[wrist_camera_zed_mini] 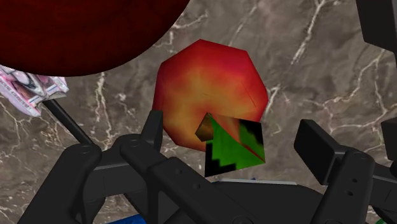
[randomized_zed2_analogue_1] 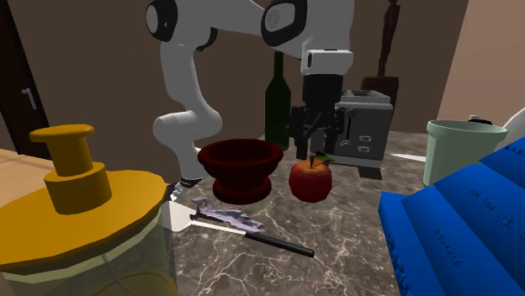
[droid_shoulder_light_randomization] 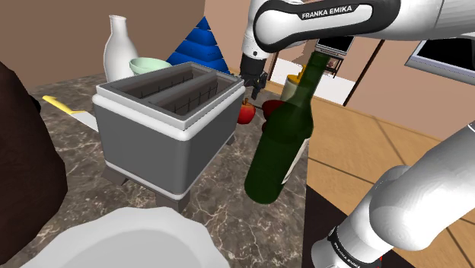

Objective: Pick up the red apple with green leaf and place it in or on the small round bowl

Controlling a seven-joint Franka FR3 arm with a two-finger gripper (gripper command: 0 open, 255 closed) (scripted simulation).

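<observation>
Fingers (wrist_camera_zed_mini: pixel 316 145) stand apart with nothing held, one on each side of the apple (wrist_camera_zed_mini: pixel 210 89), and from the wrist view we judge that neither pad touches it yet. The apple sits on the marbled bench (wrist_camera_zed_mini: pixel 305 57), just beside the bowl (wrist_camera_zed_mini: pixel 76 32). In the second exterior view it lies toward that view's right of the bowl, near its foot but apart from it, and the fingers hang over it with their tips close to the leaf (wrist_camera_zed_mini: pixel 232 143). The step in hand, as we read it, is the grasp. To do it well we should lower straight down until the pads are level with the widest part of the fruit, not up at the crown where the leaf sticks out and the skin slopes away. The apple looks faceted and hard, so we expect it to slip or roll if pinched high or off centre. It seems to sit closer to one finger than the other, so we would centre it first, then close gently and evenly. The bowl's rim overhangs close by, and the finger nearer the bowl must come down without knocking it. A utensil (wrist_camera_zed_mini: pixel 35 89) lies on the bench near the bowl and should be left alone. Once the apple is held, we would lift clear of the rim before any sideways move, minding the bottle (randomized_zed2_analogue_1: pixel 278 97) and toaster (randomized_zed2_analogue_1: pixel 363 126) beyond.
</observation>
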